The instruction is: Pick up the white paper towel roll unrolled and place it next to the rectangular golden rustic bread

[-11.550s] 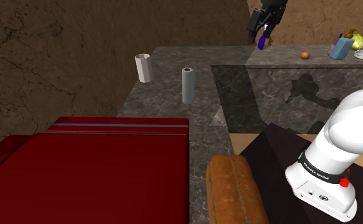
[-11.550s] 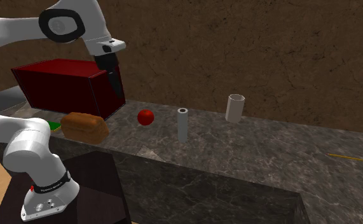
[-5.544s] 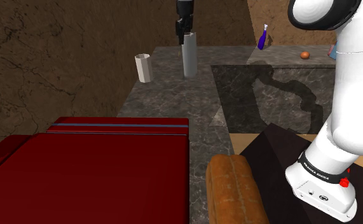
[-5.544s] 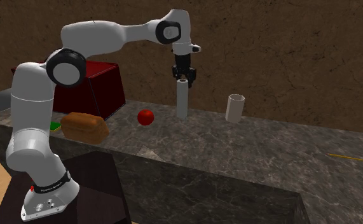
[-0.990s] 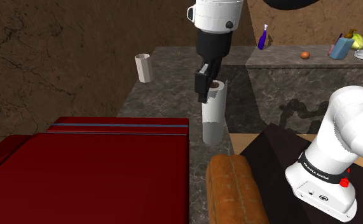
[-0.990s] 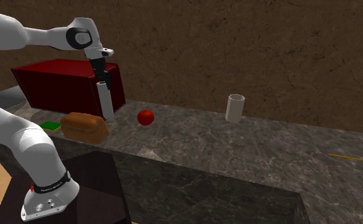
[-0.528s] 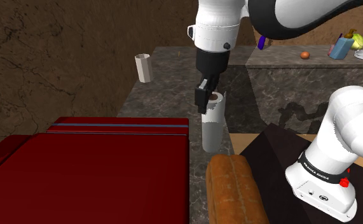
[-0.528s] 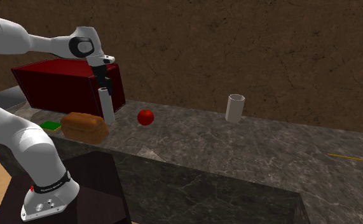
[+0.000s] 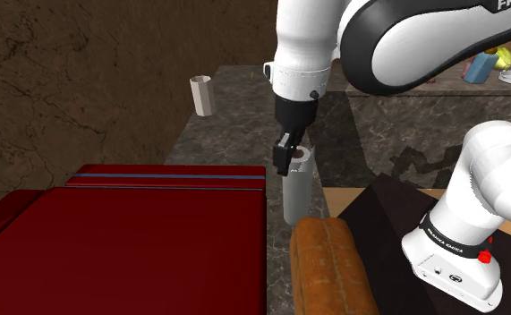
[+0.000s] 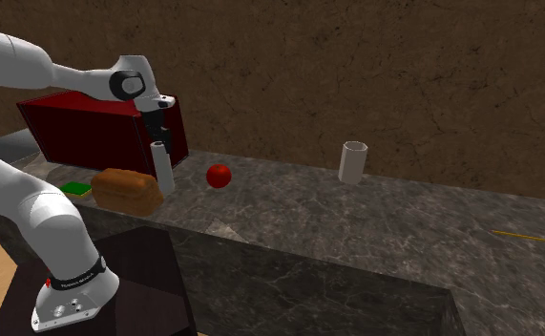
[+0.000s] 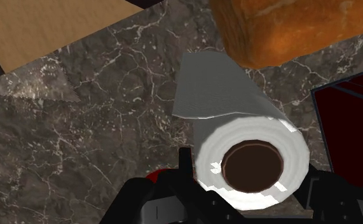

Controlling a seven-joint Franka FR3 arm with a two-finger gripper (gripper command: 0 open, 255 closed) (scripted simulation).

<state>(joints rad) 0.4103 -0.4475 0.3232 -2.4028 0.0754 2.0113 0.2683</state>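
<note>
Both jaws seemingly pinch the paper towel roll (image 11: 234, 108) beside the bread (image 11: 281, 25); wrist view reveals its brown core (image 11: 253, 167).

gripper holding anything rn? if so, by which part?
Yes. The gripper holds the paper towel roll upright, its fingers clasping the roll's top end from opposite sides of the core hole.

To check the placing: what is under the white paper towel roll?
Dark veined stone counter, close to the golden-brown bread loaf. The white paper towel roll hides its own base, so contact cannot be seen.
</note>
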